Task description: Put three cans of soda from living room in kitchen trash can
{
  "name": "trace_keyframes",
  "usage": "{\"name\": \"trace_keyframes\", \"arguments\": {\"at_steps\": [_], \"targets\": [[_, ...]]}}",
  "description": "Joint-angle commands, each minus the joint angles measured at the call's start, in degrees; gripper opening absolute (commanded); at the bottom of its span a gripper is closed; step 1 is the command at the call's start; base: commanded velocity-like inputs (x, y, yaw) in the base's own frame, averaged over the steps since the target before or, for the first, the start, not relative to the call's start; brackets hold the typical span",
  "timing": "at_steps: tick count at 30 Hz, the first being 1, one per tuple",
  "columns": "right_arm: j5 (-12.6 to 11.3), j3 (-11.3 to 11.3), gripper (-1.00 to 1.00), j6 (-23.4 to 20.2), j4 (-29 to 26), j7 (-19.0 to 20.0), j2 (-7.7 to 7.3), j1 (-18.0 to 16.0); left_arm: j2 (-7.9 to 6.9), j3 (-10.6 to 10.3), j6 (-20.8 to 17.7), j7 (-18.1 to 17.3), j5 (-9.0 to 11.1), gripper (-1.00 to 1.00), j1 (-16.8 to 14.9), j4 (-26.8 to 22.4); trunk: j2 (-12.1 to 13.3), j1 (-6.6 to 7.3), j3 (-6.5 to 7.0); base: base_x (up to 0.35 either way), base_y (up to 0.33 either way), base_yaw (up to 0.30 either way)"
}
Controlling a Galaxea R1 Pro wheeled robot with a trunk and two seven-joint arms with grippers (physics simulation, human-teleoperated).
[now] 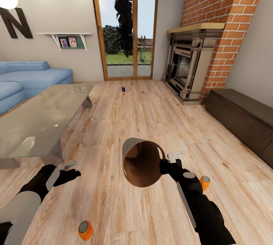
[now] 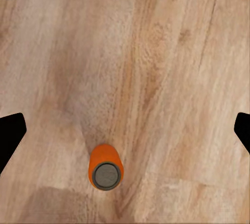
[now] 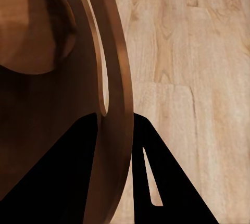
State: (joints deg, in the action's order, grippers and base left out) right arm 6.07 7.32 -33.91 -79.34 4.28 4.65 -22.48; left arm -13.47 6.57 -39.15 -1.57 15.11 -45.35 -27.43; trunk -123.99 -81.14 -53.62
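My right gripper [image 1: 165,166] is shut on the rim of the trash can [image 1: 143,161], holding it tilted above the floor with its coppery inside facing me. The right wrist view has the can's wall [image 3: 112,78] pinched between the black fingers [image 3: 166,182]. One orange soda can [image 1: 85,230] stands on the wood floor near my left arm. My open left gripper [image 1: 65,168] hovers above that orange can [image 2: 106,168]. A second orange can [image 1: 205,182] stands just right of my right forearm. The blue can [image 1: 123,89] stands far off, before the glass doors.
A glass-topped coffee table [image 1: 38,119] stands at left with the light blue sofa [image 1: 34,78] behind it. The brick fireplace [image 1: 189,66] and a long dark low cabinet [image 1: 242,116] line the right side. Wood-framed glass doors [image 1: 127,32] stand ahead.
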Motion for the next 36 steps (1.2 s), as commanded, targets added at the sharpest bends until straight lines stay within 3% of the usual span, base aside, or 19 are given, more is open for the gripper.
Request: {"name": "trace_keyframes", "arguments": {"at_steps": [1, 6, 29, 34, 36], "targets": [[-0.4, 0.0, -1.0, 0.0, -0.1, 0.3, 0.01, 0.0, 0.01, 0.0, 0.6, 0.0, 0.0, 1.0, 0.0, 0.1, -0.4, -0.22, -0.18, 0.0, 0.0, 0.0], [-0.4, 0.1, -1.0, 0.0, -0.3, 0.3, 0.01, -0.1, 0.1, -0.1, 2.5, 0.0, -0.2, 1.0, 0.0, 0.3, -2.4, -1.32, -1.07, 0.0, 0.0, 0.0], [-0.6, 0.0, -1.0, 0.4, -2.4, 0.3, 0.01, -0.2, 0.09, -0.1, 3.6, 0.1, -0.2, 1.0, 0.0, 0.4, -11.7, -6.37, -5.2, 0.0, 0.0, 0.0], [-1.4, -0.3, -1.0, 0.4, -5.3, 0.3, 0.09, -0.2, 0.11, -0.2, 3.9, 0.1, -0.3, 1.0, 0.1, 0.5, -13.7, -7.47, -6.1, 0.0, 0.0, 0.0], [-2.9, -0.4, -1.0, 0.3, -5.9, 0.2, 0.09, -0.2, 0.11, -0.3, 3.9, 0.1, -0.3, 1.0, 0.4, 0.5, -14.5, -7.91, -6.46, 0.0, 0.0, 0.0]]}}
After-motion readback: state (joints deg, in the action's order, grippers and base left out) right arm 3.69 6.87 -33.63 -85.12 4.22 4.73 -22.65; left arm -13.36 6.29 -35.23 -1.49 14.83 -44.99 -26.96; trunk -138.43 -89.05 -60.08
